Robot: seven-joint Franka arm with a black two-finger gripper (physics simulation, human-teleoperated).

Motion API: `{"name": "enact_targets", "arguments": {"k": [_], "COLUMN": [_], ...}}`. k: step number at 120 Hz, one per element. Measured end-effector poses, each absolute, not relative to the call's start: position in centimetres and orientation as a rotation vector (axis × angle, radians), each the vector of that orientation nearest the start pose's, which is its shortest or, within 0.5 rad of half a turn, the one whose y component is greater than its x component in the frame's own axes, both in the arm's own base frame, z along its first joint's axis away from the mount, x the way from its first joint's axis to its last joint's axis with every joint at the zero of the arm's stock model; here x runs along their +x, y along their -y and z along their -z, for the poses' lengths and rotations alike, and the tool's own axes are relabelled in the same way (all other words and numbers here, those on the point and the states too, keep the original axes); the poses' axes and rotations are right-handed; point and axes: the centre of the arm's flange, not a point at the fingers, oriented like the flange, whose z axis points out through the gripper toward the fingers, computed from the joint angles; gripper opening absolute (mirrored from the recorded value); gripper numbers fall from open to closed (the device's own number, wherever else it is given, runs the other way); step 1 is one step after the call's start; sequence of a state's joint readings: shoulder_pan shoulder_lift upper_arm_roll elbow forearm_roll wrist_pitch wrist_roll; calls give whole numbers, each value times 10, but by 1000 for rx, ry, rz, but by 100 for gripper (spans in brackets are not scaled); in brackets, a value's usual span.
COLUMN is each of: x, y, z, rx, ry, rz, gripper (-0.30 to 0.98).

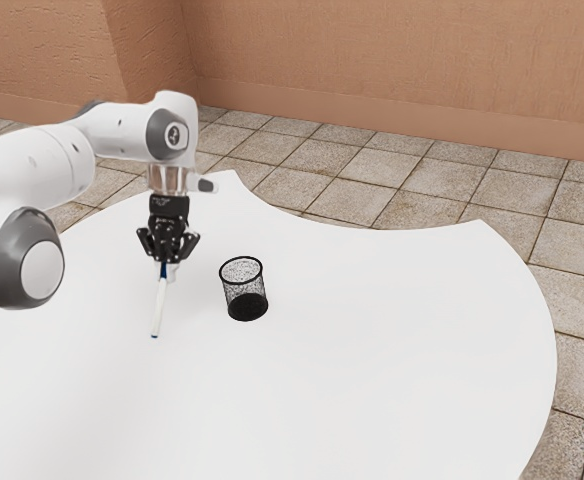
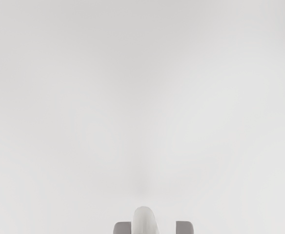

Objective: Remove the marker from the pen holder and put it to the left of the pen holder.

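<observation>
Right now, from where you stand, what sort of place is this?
Probably a plain room, or possibly a walled patio: I see a floor of worn, stone-like tiles, textured orange-brown walls and a white table with curved edges.

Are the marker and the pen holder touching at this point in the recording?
Apart. The exterior view shows a clear strip of white table between the marker and the pen holder.
</observation>
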State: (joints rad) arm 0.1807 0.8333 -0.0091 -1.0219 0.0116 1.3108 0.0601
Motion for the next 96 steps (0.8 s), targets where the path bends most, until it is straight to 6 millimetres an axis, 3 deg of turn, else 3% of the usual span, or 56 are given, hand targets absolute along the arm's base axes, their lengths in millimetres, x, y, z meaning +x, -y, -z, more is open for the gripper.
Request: {"name": "enact_targets", "arguments": {"k": [29, 39, 47, 53, 73, 83, 96], "x": [692, 694, 699, 701, 696, 664, 610], "y": [-122, -120, -117, -103, -57, -40, -27], "z": [-317, -333, -358, -383, -503, -558, -597], "rx": [-3094, -3104, -3124, -3151, -3169, -3141, -3120], "ry": [187, 185, 177, 144, 22, -5, -18], "rz": [-841, -785, -660, -544, -144, -59, -35], "gripper": [37, 47, 52, 55, 61, 63, 65]}}
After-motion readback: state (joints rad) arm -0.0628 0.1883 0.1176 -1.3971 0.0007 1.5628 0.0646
